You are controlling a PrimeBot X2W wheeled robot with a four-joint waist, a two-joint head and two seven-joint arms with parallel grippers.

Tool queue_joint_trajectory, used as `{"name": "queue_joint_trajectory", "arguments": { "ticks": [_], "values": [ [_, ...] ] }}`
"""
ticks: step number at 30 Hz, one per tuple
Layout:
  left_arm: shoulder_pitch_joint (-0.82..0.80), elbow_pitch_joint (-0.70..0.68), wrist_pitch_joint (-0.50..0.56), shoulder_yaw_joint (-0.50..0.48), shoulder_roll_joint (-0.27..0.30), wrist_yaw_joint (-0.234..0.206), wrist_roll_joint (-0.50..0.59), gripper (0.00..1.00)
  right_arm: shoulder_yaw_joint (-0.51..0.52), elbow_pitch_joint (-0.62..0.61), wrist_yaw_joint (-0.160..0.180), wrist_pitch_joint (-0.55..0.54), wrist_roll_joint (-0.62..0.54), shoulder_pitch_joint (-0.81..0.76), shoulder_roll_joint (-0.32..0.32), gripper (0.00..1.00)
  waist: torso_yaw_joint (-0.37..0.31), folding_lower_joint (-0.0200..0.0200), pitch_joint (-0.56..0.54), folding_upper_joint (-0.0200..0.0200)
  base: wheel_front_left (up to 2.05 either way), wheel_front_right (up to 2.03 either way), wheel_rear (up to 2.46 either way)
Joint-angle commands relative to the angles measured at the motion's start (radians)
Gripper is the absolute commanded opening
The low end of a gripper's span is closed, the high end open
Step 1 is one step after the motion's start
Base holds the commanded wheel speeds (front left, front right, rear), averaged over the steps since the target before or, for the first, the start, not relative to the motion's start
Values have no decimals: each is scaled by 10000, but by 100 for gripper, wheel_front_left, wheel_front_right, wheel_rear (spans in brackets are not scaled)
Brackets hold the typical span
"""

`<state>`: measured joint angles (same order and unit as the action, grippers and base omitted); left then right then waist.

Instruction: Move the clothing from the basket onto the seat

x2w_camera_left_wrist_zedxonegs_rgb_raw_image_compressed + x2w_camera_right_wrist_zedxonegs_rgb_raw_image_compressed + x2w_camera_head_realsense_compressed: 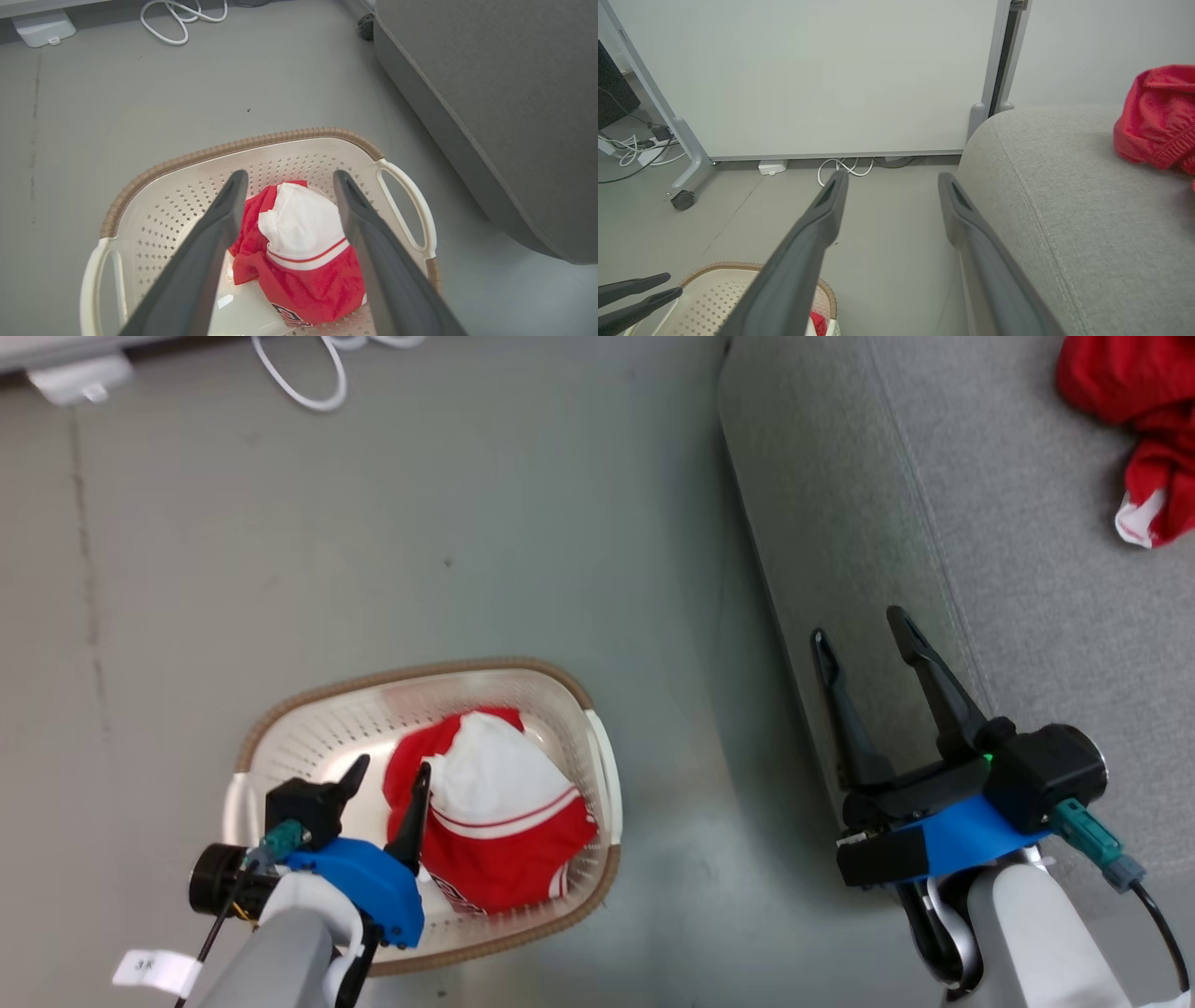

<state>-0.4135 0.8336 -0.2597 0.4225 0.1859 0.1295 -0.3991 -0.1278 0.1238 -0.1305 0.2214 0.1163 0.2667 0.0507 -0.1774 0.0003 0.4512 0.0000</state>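
Grey floor (467, 523); white partition panel (808, 70) behind. One cream basket (420, 670) stands on the floor near one grey seat (980, 523). Two garments: red-and-white garment (504, 821) in the basket, red garment (1139, 429) on the seat. Two grippers: left gripper (392, 765) over the basket, right gripper (858, 623) beside the seat edge; both spread, empty.

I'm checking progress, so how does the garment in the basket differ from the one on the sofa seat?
The basket garment is red and white with striped trim; the seat garment looks mostly red with a small white patch. The first lies in the basket beneath the left gripper; the second rests on the seat. Both are crumpled.
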Motion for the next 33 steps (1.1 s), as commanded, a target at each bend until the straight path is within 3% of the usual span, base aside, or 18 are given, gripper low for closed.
{"name": "queue_joint_trajectory", "arguments": {
  "ticks": [1,16,33],
  "values": [
    [-599,467,54,128,120,6,-120,100,-114,-135,-5,112,128,321,-3,100,-651,-3,1268,0,0,0,0],
    [-2876,2669,508,472,496,7,-632,100,-739,-941,-5,399,436,1028,-5,100,-1415,-3,3568,0,0,0,0],
    [-3826,4100,1140,259,722,-349,-1075,100,-1109,-1560,-5,445,1062,1181,-5,100,-2128,-3,4552,0,0,0,0]
  ]
}}
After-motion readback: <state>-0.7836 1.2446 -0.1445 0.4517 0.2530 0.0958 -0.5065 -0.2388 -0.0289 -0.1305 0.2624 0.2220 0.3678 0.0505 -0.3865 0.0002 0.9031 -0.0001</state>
